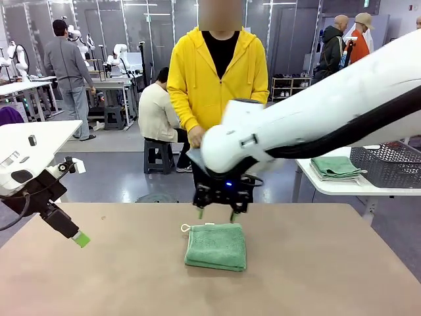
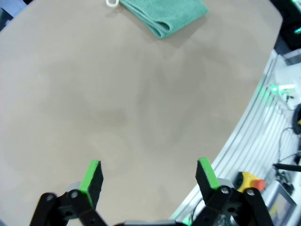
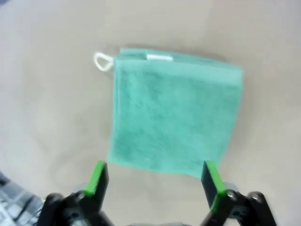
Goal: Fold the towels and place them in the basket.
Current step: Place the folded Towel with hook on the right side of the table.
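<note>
A folded green towel (image 1: 216,246) with a white corner loop lies in the middle of the brown table (image 1: 118,276). My right gripper (image 1: 216,214) hovers open high above the towel. From the right wrist, the green towel (image 3: 174,117) lies flat beyond the open right gripper (image 3: 153,179), with nothing between the fingers. My left gripper (image 2: 149,174) is open over bare table at the left, and the green towel (image 2: 164,14) sits at that view's top edge. The dark grey basket (image 1: 388,164) stands on a white side table at the right.
Another folded green towel (image 1: 337,167) rests on the white side table (image 1: 342,187) beside the basket. A person in a yellow hoodie (image 1: 217,72) stands at the far side of the table. The table's edge and floor equipment (image 2: 263,141) lie beside the left gripper.
</note>
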